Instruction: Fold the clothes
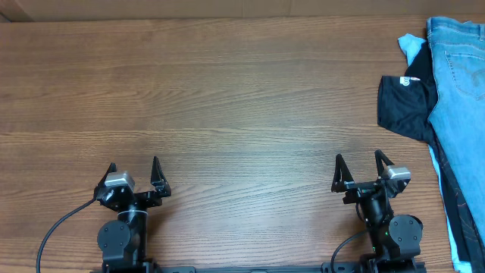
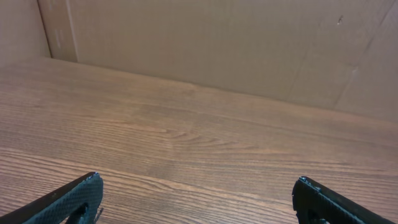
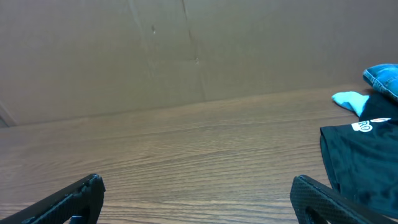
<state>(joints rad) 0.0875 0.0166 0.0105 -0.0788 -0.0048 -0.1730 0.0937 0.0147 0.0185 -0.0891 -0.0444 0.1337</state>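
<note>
The light beige garment is out of view in every frame. My left gripper (image 1: 134, 167) rests at the table's front left, open and empty; in the left wrist view its fingertips (image 2: 198, 180) stand wide apart over bare wood. My right gripper (image 1: 358, 164) rests at the front right, open and empty; in the right wrist view its fingertips (image 3: 196, 180) are also wide apart over bare wood.
A pile of other clothes lies at the right edge: blue denim jeans (image 1: 459, 83), a black shirt with a white logo (image 1: 405, 106) (image 3: 360, 162), and a light blue cloth (image 1: 411, 45) (image 3: 350, 99). A cardboard wall (image 3: 186, 50) (image 2: 217, 43) stands behind the wooden table (image 1: 227, 98).
</note>
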